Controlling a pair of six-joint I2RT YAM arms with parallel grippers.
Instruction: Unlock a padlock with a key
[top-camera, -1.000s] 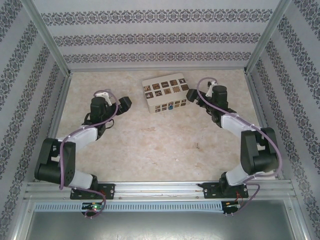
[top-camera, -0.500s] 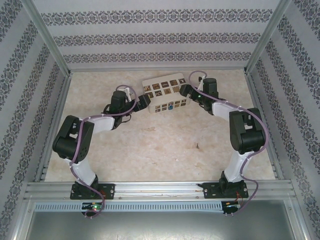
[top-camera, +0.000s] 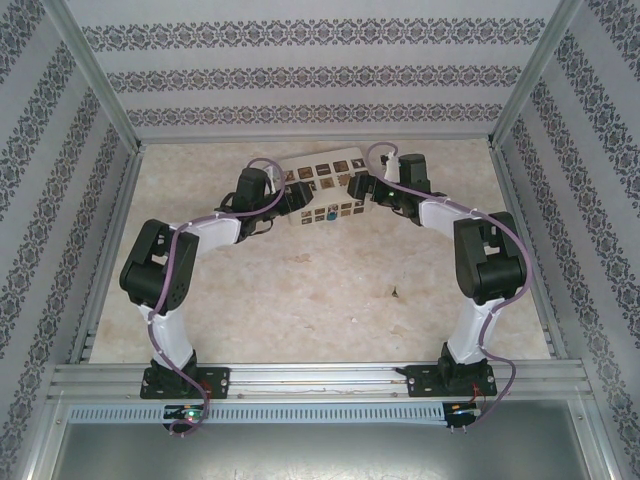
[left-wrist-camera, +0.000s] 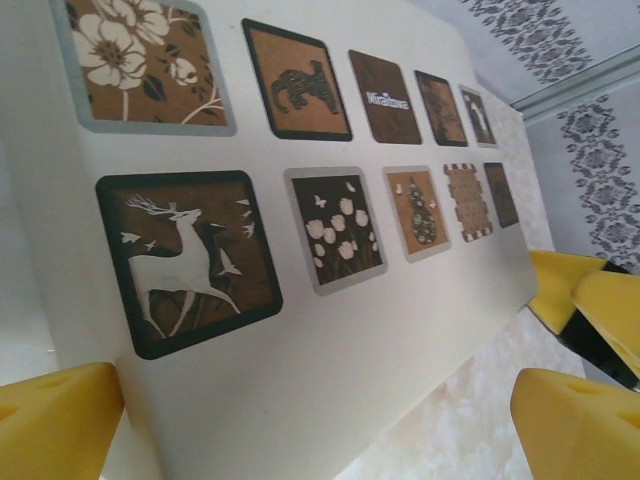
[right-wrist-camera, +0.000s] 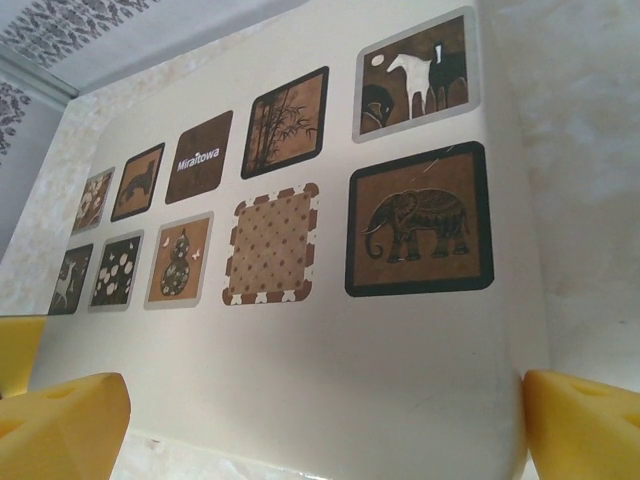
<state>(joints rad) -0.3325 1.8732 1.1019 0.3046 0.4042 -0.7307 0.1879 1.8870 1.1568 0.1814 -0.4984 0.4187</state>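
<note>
Here the risk sits mostly with the white box (top-camera: 325, 178), since both arms have closed in on it from opposite ends. The left gripper (top-camera: 293, 198) stands with its jaws wide apart at the box's left end and holds nothing. The right gripper (top-camera: 360, 186) stands the same way at the right end, also empty. In the left wrist view the yellow fingers (left-wrist-camera: 60, 425) flank the box's corner, and the other arm's yellow fingers show just past the far end.

If both sets of jaws squeeze or push at once, the box could slide or twist on the table (top-camera: 300, 290), or tip up at one end. The two arms are also near each other, so a careless reach across the lid could knock fingers together.

The padlock (top-camera: 331, 213) shows in the top view as a tiny blue spot at the near side of the box, between the two grippers. Whether it hangs from the box or just rests against it cannot be told. It is far smaller than either gripper, so a nudge to the box could swing or hide it, and a grab at it could easily miss.

No key can be made out, so the unlocking looks not yet begun.

The box appears shut, its patterned lid flat. What lies inside is hidden.
</note>
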